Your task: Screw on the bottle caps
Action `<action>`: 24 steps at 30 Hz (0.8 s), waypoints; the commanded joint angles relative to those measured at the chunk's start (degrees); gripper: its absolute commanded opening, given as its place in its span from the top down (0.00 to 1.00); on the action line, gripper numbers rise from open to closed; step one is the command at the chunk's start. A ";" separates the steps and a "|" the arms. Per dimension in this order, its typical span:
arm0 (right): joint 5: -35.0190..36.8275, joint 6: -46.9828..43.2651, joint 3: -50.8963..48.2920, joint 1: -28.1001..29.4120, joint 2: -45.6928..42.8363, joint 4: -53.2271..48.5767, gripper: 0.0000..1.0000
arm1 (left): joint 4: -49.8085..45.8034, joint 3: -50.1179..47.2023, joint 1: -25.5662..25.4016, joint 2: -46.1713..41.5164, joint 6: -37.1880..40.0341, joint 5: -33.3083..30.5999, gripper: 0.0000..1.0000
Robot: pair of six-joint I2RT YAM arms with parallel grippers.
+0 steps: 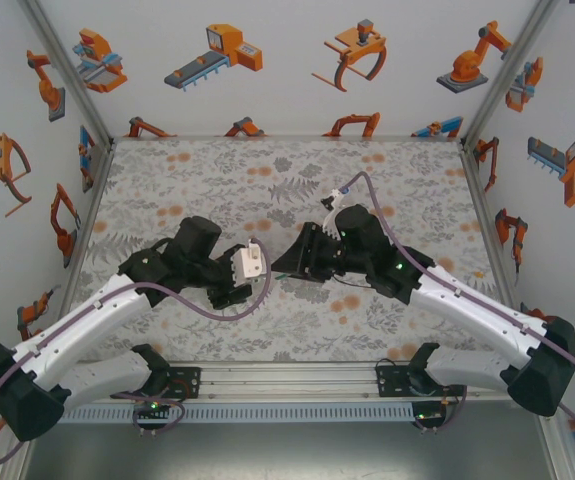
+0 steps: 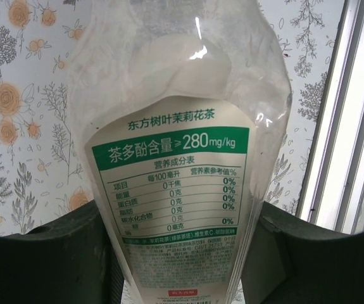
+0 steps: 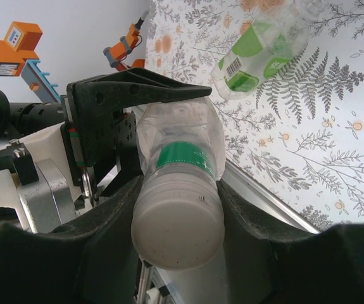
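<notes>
White cap (image 3: 178, 231) pinched in right gripper (image 3: 176, 202), ready for twisting; left gripper (image 2: 180, 263) clamps white-labelled tea bottle (image 2: 175, 126) body against torque, above bench (image 1: 217, 180).

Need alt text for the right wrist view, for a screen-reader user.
Seen end-on, a white cap on a clear bottle with a green band is gripped by the right hand. Behind it, the left hand's upper finger presses on the bottle's body. A second, green-labelled bottle lies on the floral table.
</notes>
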 commanded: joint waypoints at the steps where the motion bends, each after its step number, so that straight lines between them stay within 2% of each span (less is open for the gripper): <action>1: 2.86 -5.52 1.50 -1.36 0.87 -3.75 0.80 | 3.24 -0.18 0.46 -2.80 -1.06 3.58 0.30; 7: 5.72 -16.74 9.47 -4.71 5.22 -15.80 0.82 | 10.99 -2.47 5.41 -7.09 -8.99 7.05 0.13; 11: 9.41 -24.91 16.87 -7.55 10.07 -23.48 0.83 | 13.07 -1.84 9.17 -7.27 -13.41 7.44 0.13; 16: 15.86 -35.21 28.06 -10.05 18.69 -31.39 0.83 | 11.39 1.83 11.19 -5.72 -20.05 4.93 0.11; 20: 19.17 -41.55 38.73 -12.39 27.44 -36.13 0.84 | 10.19 2.93 11.95 -4.47 -19.34 8.40 0.12; 24: 22.32 -47.76 50.79 -13.52 36.73 -42.95 0.85 | 9.62 2.62 12.04 -5.13 -18.29 8.51 0.13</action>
